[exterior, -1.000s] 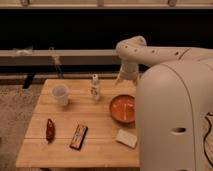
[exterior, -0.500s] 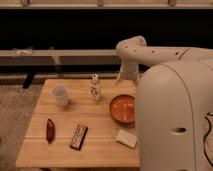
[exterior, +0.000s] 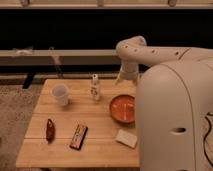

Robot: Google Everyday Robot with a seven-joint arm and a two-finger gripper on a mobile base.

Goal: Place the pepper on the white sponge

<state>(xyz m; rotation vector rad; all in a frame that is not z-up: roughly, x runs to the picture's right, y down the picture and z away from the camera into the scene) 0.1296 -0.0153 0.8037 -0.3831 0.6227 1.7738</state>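
Note:
The pepper (exterior: 50,129) is small, dark red and tapered, lying on the front left of the wooden table (exterior: 75,115). The white sponge (exterior: 126,138) is a small off-white block at the front right of the table, just in front of the orange bowl. My gripper (exterior: 119,79) hangs at the end of the white arm over the table's back right edge, above and behind the bowl. It is far from both the pepper and the sponge and holds nothing that I can see.
An orange bowl (exterior: 123,108) stands at the right. A white cup (exterior: 60,94) stands at the back left. A small bottle (exterior: 95,87) stands at the back middle. A dark snack bar (exterior: 78,136) lies at the front middle. My white body (exterior: 175,115) fills the right side.

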